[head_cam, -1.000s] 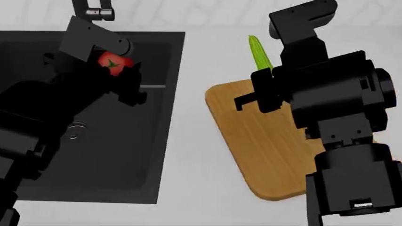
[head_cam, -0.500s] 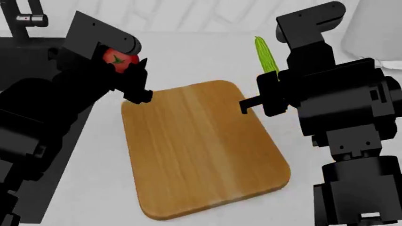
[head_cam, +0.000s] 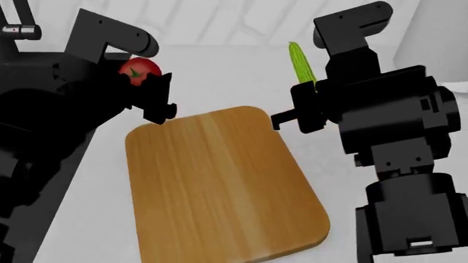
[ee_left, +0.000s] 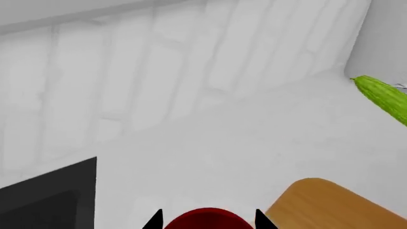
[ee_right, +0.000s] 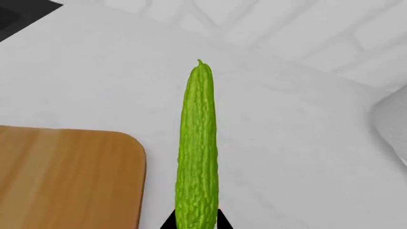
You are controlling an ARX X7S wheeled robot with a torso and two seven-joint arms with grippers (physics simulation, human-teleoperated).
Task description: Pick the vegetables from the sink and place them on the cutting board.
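My left gripper (head_cam: pixel 146 82) is shut on the red tomato (head_cam: pixel 139 70) and holds it above the counter just off the far left corner of the wooden cutting board (head_cam: pixel 219 186). The tomato (ee_left: pixel 208 218) shows between the fingertips in the left wrist view. My right gripper (head_cam: pixel 307 90) is shut on the yellow-green cucumber (head_cam: pixel 300 61), held in the air beyond the board's far right corner. The cucumber (ee_right: pixel 197 152) points away from the jaws in the right wrist view, beside the board (ee_right: pixel 64 176). The black sink (ee_left: pixel 45 200) shows only as a corner.
The white counter (head_cam: pixel 219 76) runs around the board, with a white tiled wall (ee_left: pixel 159 62) behind it. The dark faucet (head_cam: pixel 18 24) stands at the far left. A pale rounded object (head_cam: pixel 431 33) stands at the far right.
The view has shifted a little; the board now sits lower and more to the left in the head view. Both grippers still hold their vegetables beyond the board's far edge.
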